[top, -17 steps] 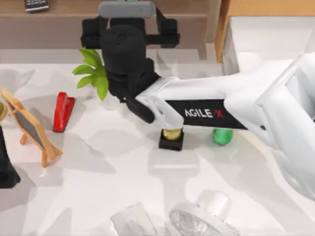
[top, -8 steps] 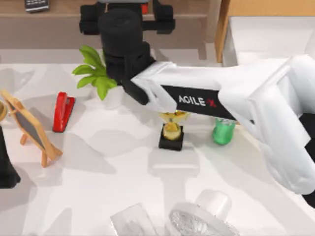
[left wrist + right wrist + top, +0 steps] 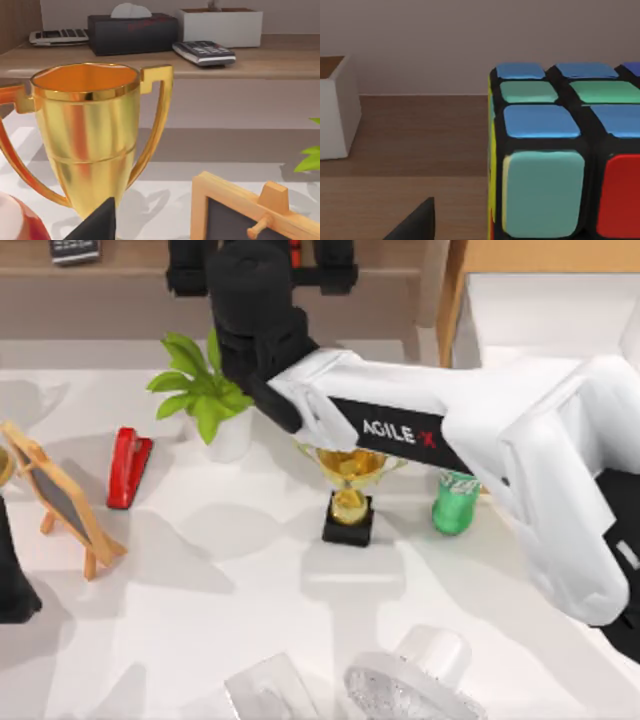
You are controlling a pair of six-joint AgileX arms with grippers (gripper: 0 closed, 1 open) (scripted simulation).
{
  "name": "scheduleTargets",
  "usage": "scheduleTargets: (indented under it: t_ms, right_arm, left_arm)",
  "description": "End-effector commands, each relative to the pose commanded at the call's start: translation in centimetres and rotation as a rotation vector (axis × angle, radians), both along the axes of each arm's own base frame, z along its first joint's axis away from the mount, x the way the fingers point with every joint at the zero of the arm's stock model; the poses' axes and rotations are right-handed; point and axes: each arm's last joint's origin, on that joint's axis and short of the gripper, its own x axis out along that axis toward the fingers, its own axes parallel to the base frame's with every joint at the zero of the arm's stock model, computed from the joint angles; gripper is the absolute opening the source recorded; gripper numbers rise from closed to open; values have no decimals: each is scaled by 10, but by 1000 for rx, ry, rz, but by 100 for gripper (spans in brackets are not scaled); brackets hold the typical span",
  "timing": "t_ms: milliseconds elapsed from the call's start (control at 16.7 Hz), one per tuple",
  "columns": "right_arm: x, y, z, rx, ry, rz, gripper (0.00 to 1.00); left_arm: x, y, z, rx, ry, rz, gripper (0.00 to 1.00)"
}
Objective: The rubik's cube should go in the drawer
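The rubik's cube (image 3: 555, 155) stands on a brown wooden shelf and looms close in the right wrist view, showing blue, green and red stickers in a black frame. From above, a red sliver of the rubik's cube (image 3: 293, 252) peeks out between the spread black fingers of my right gripper (image 3: 262, 260), which is open over the back shelf. One dark fingertip (image 3: 417, 222) shows beside the cube, apart from it. The drawer (image 3: 550, 310) stands open at the back right, its inner walls white. My left gripper (image 3: 10, 585) is parked at the front left.
A gold trophy (image 3: 350, 490) and a green bottle (image 3: 455, 505) stand under my right forearm. A potted plant (image 3: 205, 400), a red stapler (image 3: 128, 465) and a small easel blackboard (image 3: 60, 500) sit to the left. A white fan (image 3: 400, 690) lies at the front.
My right arm has reached farther back, carrying its gripper from over the table's rear edge to over the shelf. The plant and trophy are now uncovered.
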Motion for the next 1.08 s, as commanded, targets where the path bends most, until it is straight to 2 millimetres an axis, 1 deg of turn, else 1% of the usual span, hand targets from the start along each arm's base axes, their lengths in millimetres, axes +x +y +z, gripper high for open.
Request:
scheduleTargets:
  t_ms: [780, 840, 1080]
  right_arm:
    - [0, 0, 0, 0, 0, 0, 2]
    - [0, 0, 0, 0, 0, 0, 0]
    - [0, 0, 0, 0, 0, 0, 0]
  left_arm:
    - [0, 0, 0, 0, 0, 0, 100]
    - [0, 0, 0, 0, 0, 0, 100]
    - [0, 0, 0, 0, 0, 0, 100]
